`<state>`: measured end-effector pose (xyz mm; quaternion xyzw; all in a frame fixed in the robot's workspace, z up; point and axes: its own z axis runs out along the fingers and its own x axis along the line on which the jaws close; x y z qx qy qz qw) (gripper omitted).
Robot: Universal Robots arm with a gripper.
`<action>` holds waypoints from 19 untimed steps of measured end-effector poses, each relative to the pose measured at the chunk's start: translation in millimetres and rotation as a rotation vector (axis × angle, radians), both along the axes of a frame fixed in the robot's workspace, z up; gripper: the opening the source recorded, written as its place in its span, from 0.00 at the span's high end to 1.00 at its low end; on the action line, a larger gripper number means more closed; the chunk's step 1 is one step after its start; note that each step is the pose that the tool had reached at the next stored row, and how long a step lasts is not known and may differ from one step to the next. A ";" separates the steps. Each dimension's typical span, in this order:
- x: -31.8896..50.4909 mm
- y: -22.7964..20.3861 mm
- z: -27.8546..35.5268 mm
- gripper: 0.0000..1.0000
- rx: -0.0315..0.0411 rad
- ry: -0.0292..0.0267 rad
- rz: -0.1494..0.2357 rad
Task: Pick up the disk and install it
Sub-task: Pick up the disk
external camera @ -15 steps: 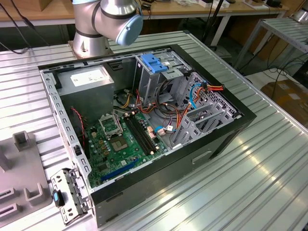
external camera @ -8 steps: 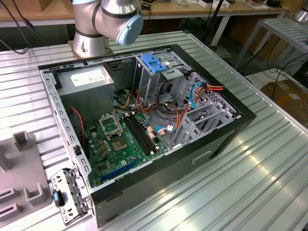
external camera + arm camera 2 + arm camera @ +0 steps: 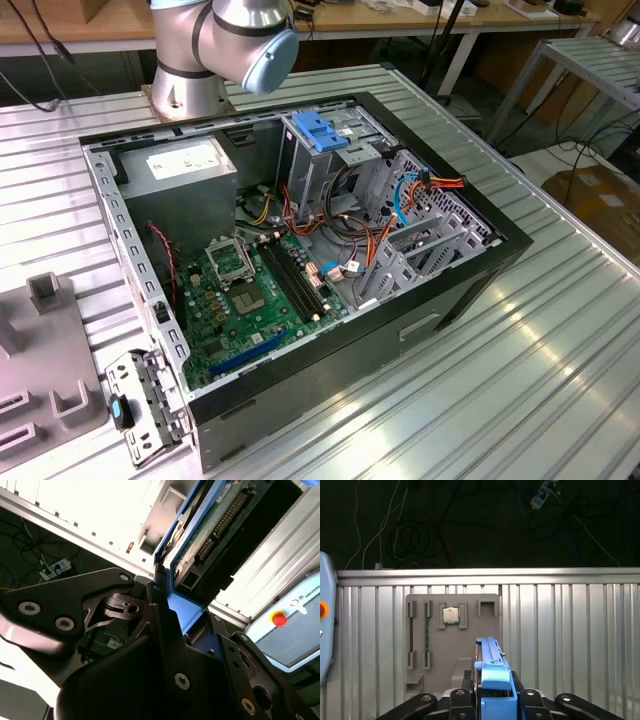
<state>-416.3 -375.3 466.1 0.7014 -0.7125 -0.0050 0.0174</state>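
The disk (image 3: 215, 525) is clamped edge-on in my gripper (image 3: 167, 602), its green circuit board and connector pins showing, with a blue rail along its side. In the first wrist view the disk (image 3: 492, 665) appears as a narrow blue-railed edge rising between the black fingers (image 3: 462, 697) of my gripper (image 3: 492, 692), lifted above a grey fixture plate (image 3: 452, 640). The open computer case (image 3: 300, 250) lies on the ribbed metal table, with a grey drive cage (image 3: 330, 165) topped by a blue latch at its far side.
The fixture plate carries a processor chip (image 3: 451, 615) and a memory stick (image 3: 426, 630); it also sits at the exterior view's left (image 3: 40, 350). A power-supply box (image 3: 185, 170), motherboard (image 3: 250, 290) and loose cables (image 3: 400, 200) fill the case. A pendant with a red button (image 3: 277, 618) lies nearby.
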 end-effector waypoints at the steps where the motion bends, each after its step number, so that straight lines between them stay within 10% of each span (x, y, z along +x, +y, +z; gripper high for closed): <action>1: 1.0 0.0 1.3 0.63 -0.0001 0.0002 0.000; 11: 24.5 0.1 5.3 0.63 -0.0001 0.0004 -0.003; 19: 27.0 -7.0 12.3 0.63 0.0001 0.0002 -0.011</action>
